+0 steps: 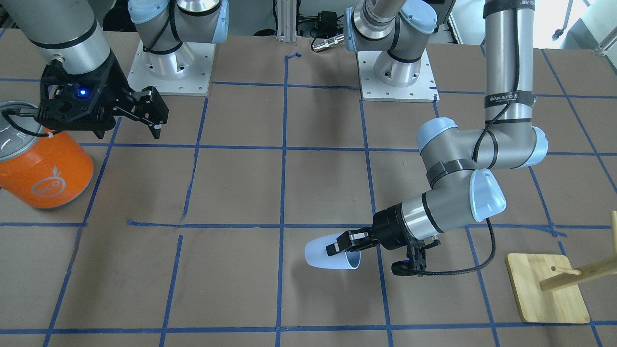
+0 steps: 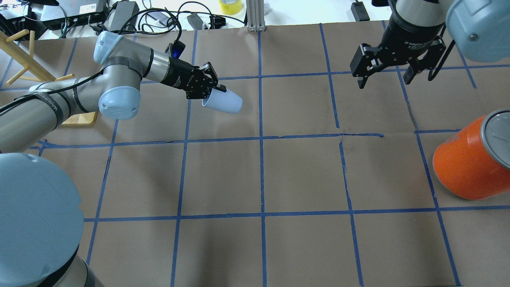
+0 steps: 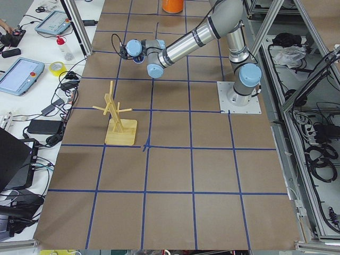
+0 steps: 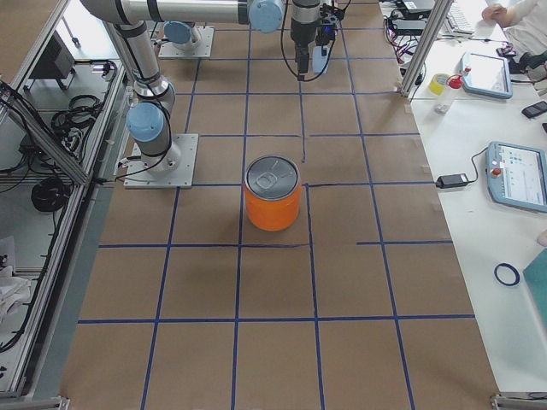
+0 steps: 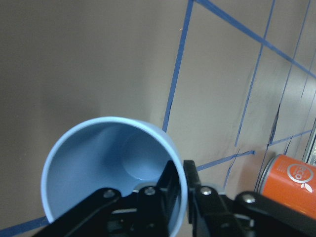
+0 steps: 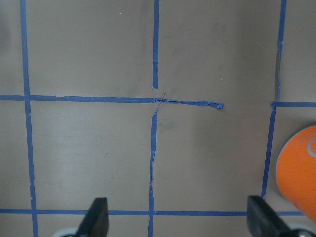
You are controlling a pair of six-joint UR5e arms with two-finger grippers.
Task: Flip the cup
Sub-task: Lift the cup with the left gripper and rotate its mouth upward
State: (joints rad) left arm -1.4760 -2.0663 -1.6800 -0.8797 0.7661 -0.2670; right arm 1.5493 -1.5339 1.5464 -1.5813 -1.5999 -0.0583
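Left fingers [image 5: 191, 197] pinching rim of cup [image 5: 98, 163], right fingers [image 2: 358, 65] spread, empty

White capitals reading "WANJEED" stood on a black strap [image 1: 508, 100] around the left arm [image 1: 501, 58], toward two o'clock in the front-facing view; the small characters after them were unreadable. At nine o'clock there, the orange can [image 1: 53, 164] bore a white ring logo [image 1: 47, 185] with a fruit outline and three small letters, perhaps "eco". In the overhead view, at one o'clock, faint print on the right gripper [image 2: 383, 83] seemed to begin "2F Adaptive".
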